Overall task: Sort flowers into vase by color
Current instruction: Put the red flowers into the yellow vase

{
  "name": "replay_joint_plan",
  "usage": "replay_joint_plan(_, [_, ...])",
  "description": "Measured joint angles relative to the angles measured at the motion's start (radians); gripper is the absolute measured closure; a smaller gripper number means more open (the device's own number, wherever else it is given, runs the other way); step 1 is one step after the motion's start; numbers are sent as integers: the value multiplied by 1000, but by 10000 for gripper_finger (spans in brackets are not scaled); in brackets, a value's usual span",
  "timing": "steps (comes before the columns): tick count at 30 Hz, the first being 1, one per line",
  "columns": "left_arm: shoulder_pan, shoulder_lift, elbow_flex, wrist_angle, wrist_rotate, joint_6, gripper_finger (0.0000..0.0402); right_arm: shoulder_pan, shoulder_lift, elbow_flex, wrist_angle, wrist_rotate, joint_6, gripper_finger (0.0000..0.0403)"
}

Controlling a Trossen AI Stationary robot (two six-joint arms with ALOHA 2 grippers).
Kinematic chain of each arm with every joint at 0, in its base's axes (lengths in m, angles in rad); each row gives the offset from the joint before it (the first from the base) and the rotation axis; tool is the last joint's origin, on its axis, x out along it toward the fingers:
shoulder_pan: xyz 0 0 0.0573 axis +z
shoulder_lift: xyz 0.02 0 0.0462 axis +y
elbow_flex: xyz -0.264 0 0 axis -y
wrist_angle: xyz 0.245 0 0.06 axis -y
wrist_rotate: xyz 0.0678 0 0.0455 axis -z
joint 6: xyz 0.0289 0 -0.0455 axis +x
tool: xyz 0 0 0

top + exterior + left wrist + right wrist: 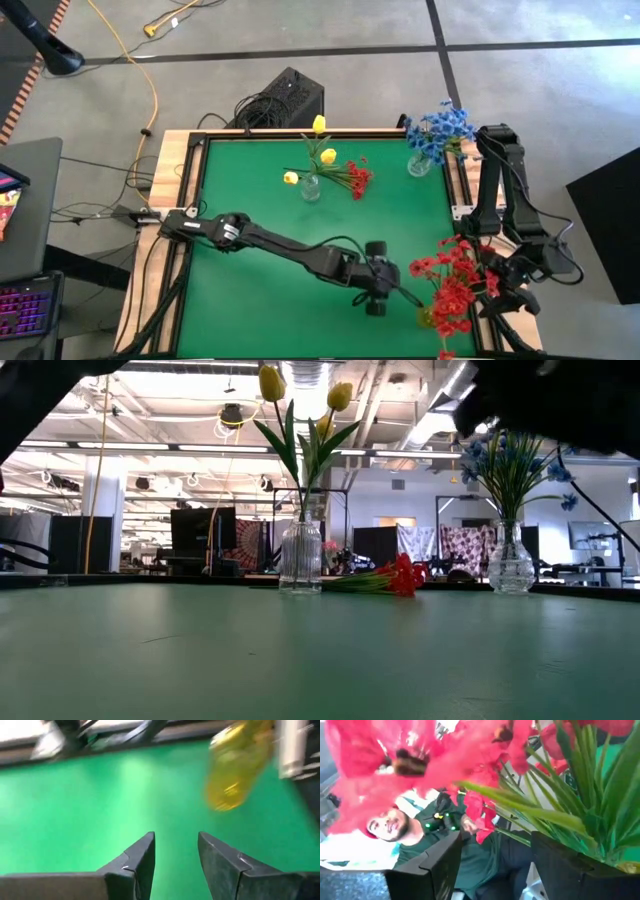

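Note:
Red flowers stand in a yellow vase near the table's right front. My left gripper hovers just left of that vase, open, with nothing between its fingers. Yellow flowers stand in a clear vase at the far middle. One red sprig lies flat on the table beside it. Blue flowers fill a clear vase at the far right. My right gripper waits open at the right edge, close behind the red blooms.
The green table top lies bare at its near left. A wooden frame rims the table. A black box with cables sits on the floor beyond the far edge. A person shows beyond the red flowers in the right wrist view.

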Motion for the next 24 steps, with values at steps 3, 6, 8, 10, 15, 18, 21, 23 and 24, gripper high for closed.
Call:
replay_joint_plan(3, [27, -2, 0, -93, -78, -17, 264, -7, -3, 0, 1, 0, 4, 138])
replay_joint_plan(6, [67, -2, -1, -177, -114, -47, 264, -17, -2, 0, 1, 0, 4, 138])
replay_joint_plan(8, [97, -2, -4, -217, -128, -50, 264, -24, -2, 0, 1, 1, 5, 138])
replay_joint_plan(10, [127, -2, -5, -261, -153, -49, 264, -32, -2, 0, 0, 0, 5, 138])
replay_joint_plan(15, [179, -2, -6, -320, -150, -36, 264, -40, -2, 0, -4, 0, 5, 138])
replay_joint_plan(18, [169, -1, -3, -372, -119, -37, 265, -37, -2, 0, -7, 0, 4, 138])
replay_joint_plan(21, [143, -23, -3, -443, -137, -41, 265, -37, -2, 0, -11, 0, 3, 138])
replay_joint_plan(23, [124, -59, -3, -511, -172, -36, 265, -37, -2, 0, -31, -1, 4, 138])
replay_joint_plan(24, [116, -80, -3, -533, -188, -28, 265, -37, -2, 0, -42, -1, 4, 138])
